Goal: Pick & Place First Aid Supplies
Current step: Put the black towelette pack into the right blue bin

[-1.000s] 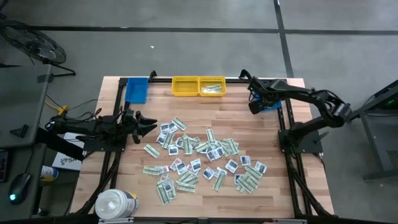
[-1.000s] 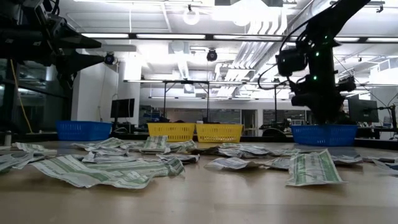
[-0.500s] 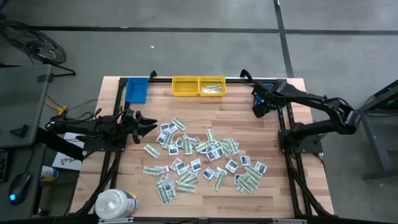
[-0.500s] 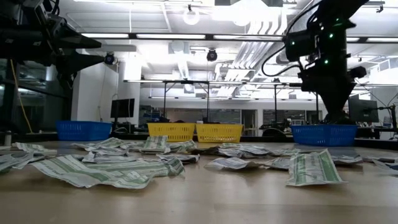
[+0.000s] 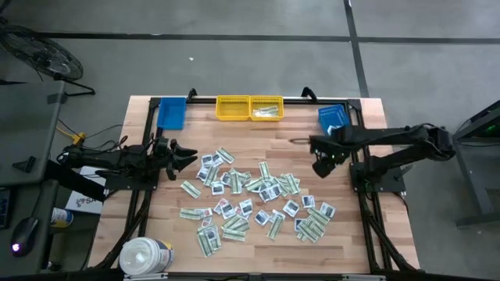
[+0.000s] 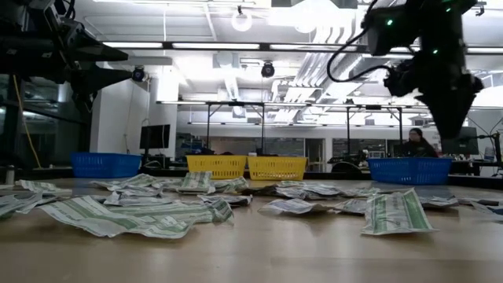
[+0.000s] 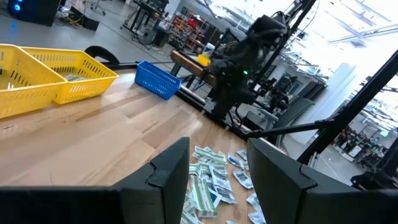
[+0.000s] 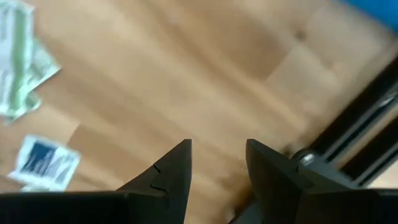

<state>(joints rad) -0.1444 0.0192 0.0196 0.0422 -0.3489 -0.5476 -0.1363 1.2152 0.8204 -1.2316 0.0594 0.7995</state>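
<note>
packets [image 5: 254, 195]: dozens, strewn mid-table, print unreadable | bins: two yellow bins [image 5: 249, 108], two blue bins [image 5: 171, 113] along far edge | right gripper [image 5: 319, 158]: fingers apart, empty, above bare wood | left gripper [image 5: 190, 155]: fingers apart, empty, left of packets

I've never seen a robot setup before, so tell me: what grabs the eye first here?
A scattered heap of small flat paper packets, green-white strips and white squares, litters the middle of the wooden table. Two dark arms flank it: the left gripper hangs open at the heap's left edge, the right gripper open above bare wood. Yellow plastic bins line the far edge.
</note>
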